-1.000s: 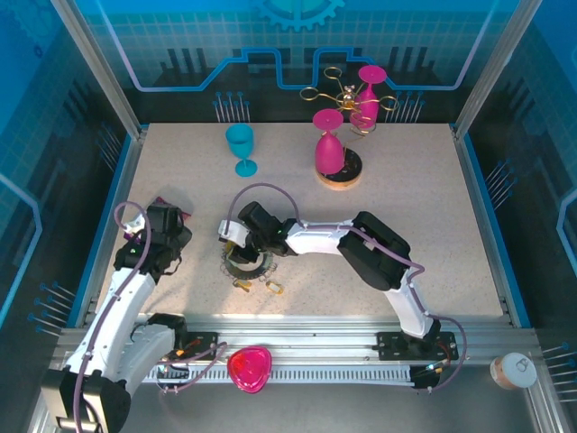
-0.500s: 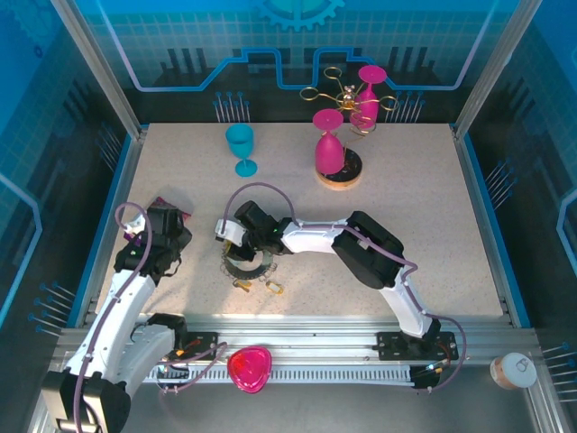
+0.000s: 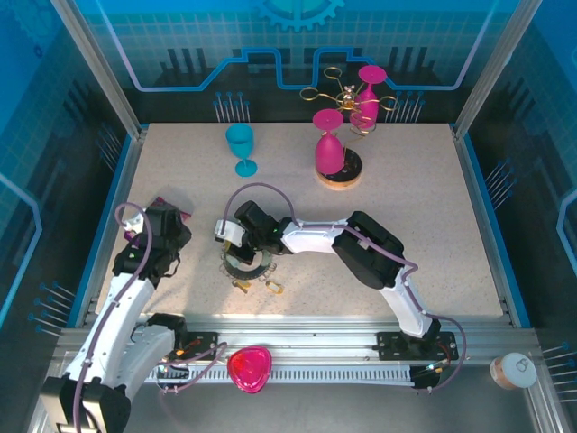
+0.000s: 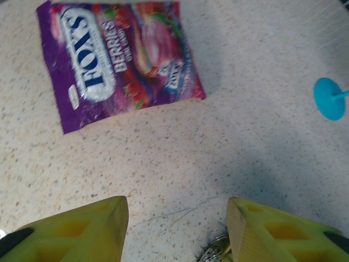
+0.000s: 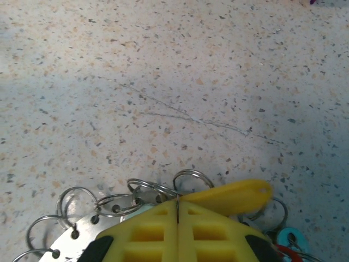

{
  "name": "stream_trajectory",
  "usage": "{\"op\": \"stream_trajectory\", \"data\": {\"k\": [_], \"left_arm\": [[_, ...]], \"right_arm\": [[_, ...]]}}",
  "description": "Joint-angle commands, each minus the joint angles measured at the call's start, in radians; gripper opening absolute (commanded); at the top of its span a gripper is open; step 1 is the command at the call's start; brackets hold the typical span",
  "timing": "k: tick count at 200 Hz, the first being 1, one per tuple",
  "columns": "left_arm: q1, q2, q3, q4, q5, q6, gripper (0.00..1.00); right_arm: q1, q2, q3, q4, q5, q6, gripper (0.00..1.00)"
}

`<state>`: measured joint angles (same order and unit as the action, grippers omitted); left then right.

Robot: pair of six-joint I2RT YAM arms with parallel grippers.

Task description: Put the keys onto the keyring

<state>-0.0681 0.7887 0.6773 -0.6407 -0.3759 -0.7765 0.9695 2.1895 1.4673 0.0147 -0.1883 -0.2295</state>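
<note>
The keyring (image 3: 245, 267), a flat grey ring fringed with silvery wire loops, lies on the table left of centre. Two small yellow keys (image 3: 273, 287) lie just in front of it. My right gripper (image 3: 238, 253) is down on the ring's back left rim. In the right wrist view its fingers (image 5: 177, 218) are pressed together on a thin wire loop (image 5: 192, 177) of the keyring (image 5: 76, 234), with a yellow key head (image 5: 234, 197) sticking out beside them. My left gripper (image 4: 177, 229) stands open over bare table, left of the keyring, with nothing between its fingers.
A purple candy bag (image 4: 117, 60) lies ahead of the left gripper. A teal goblet (image 3: 240, 147) stands at the back left. A pink goblet (image 3: 328, 144) and a gold wire stand (image 3: 347, 95) stand at the back centre. A pink heart-shaped thing (image 3: 250, 368) sits on the front rail.
The right gripper has slid a little to the left over the keyring and its jaws have closed. The loose keys have not moved. The left arm has barely moved.
</note>
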Motion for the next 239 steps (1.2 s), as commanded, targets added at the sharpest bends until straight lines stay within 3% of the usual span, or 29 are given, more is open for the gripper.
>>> {"op": "stream_trajectory", "data": {"k": [1,42,84,106,126,141,153,189,219,239], "left_arm": [[0.007,-0.062,-0.035,0.111,0.045,0.146,0.51],[0.007,-0.153,-0.083,0.266,0.174,0.332,0.50],[0.005,-0.133,-0.056,0.299,0.324,0.527,0.44],[0.005,-0.097,-0.016,0.254,0.533,0.752,0.44],[0.005,-0.023,0.083,0.069,0.679,1.026,0.42],[-0.044,0.014,0.118,-0.003,0.626,1.163,0.38],[-0.074,0.026,0.119,-0.021,0.658,1.231,0.38],[-0.096,0.066,0.072,-0.006,0.641,1.303,0.35],[-0.111,0.075,0.025,0.033,0.653,1.372,0.24],[-0.122,0.097,-0.009,0.089,0.681,1.397,0.23]], "right_arm": [[-0.001,-0.090,-0.030,-0.010,-0.062,-0.007,0.00],[-0.019,-0.174,-0.084,-0.041,-0.107,-0.004,0.00],[-0.045,-0.211,-0.132,-0.051,-0.143,0.005,0.00],[-0.057,-0.227,-0.150,-0.047,-0.172,0.005,0.00],[-0.069,-0.230,-0.155,-0.044,-0.203,0.004,0.00],[-0.076,-0.232,-0.158,-0.039,-0.226,0.003,0.00],[-0.083,-0.237,-0.161,-0.036,-0.243,0.004,0.00],[-0.108,-0.273,-0.186,-0.033,-0.289,0.006,0.00],[-0.126,-0.294,-0.210,-0.032,-0.336,0.005,0.00],[-0.134,-0.305,-0.218,-0.032,-0.356,0.003,0.00]]}}
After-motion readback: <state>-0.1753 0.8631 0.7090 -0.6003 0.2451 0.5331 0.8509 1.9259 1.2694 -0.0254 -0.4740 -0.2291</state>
